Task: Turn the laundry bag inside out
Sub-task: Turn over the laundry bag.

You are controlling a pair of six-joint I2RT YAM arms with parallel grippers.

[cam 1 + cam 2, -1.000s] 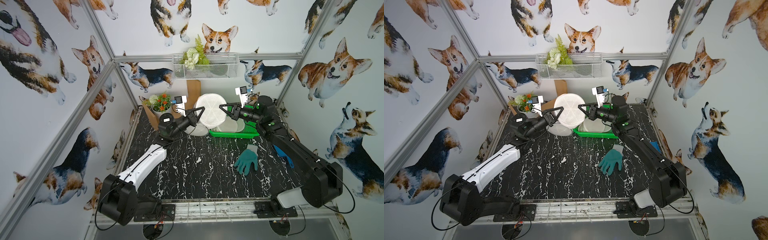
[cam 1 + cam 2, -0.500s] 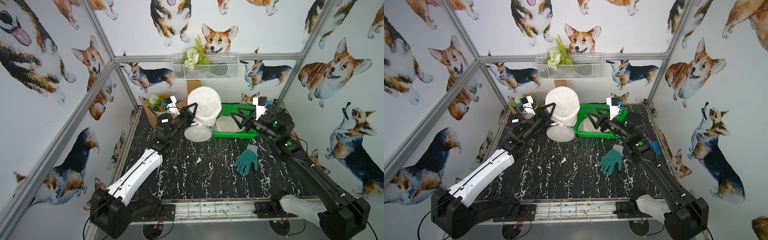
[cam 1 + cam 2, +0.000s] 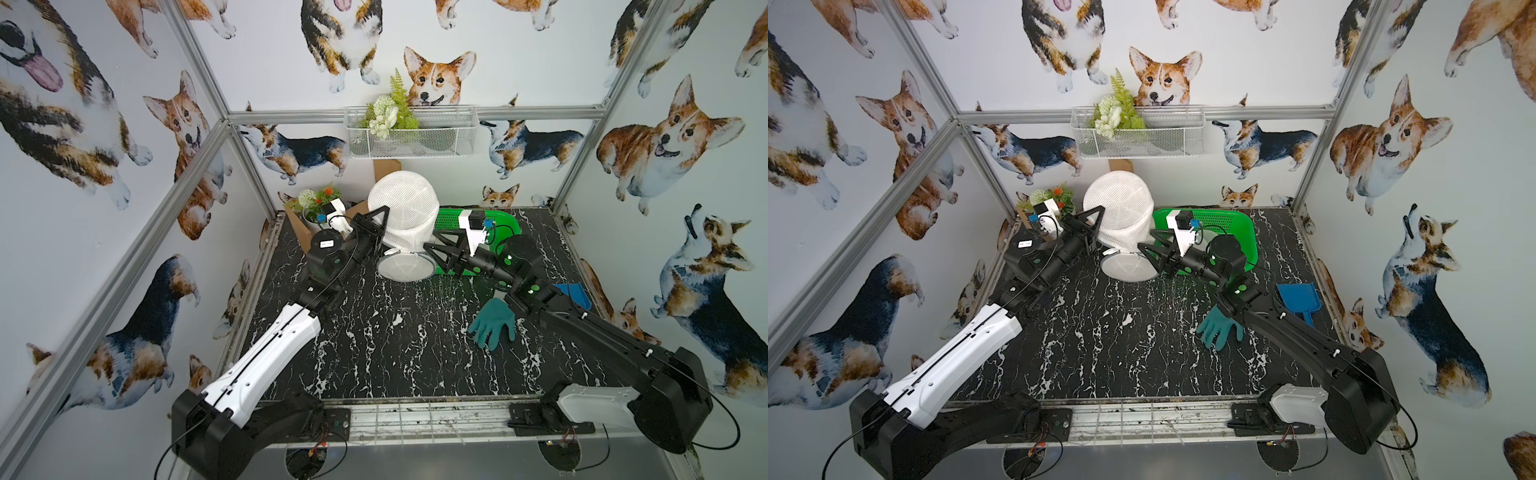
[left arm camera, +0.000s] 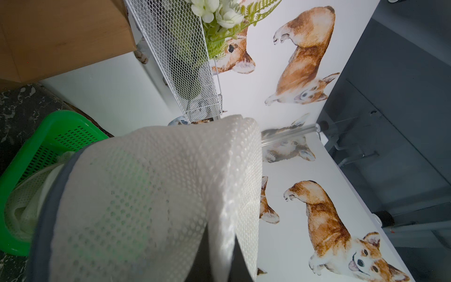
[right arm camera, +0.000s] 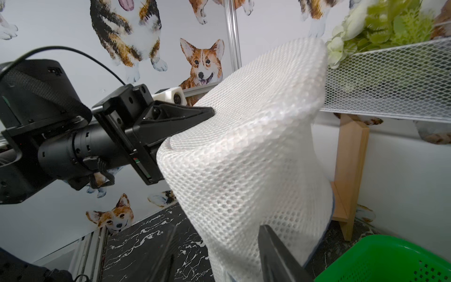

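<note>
Since the picture before, the right gripper (image 3: 430, 243) has swung back in toward the laundry bag (image 3: 405, 208), and the bag hangs at about the same height. The white mesh bag is held up off the counter (image 3: 374, 353) at the back, domed end upward, in front of the green basket (image 3: 509, 220). The left gripper (image 3: 383, 232) is clamped shut on a fold of mesh on the bag's side; the left wrist view shows the cloth pinched between its 2 fingers (image 4: 240, 263). The right gripper sits just beside the bag's lower part, opposite the left one, with its jaws apart. In the right wrist view the bottom of the bag lies between its fingers, 1 of them blurred and clear of the mesh, so it grips nothing. A round flap (image 3: 405, 268) with a grey rim hangs tilted under the bag, near the counter.

A small white label (image 3: 327, 244) on the left arm carries writing too small to read.

The counter is black with white marble veining. A teal glove (image 3: 492, 324) and a blue scoop (image 3: 1298, 297) lie on it, well apart from the bag. Corgi-print walls (image 3: 291, 62) enclose the space, and a wire basket (image 3: 415, 143) of fake greenery hangs on the back wall.
</note>
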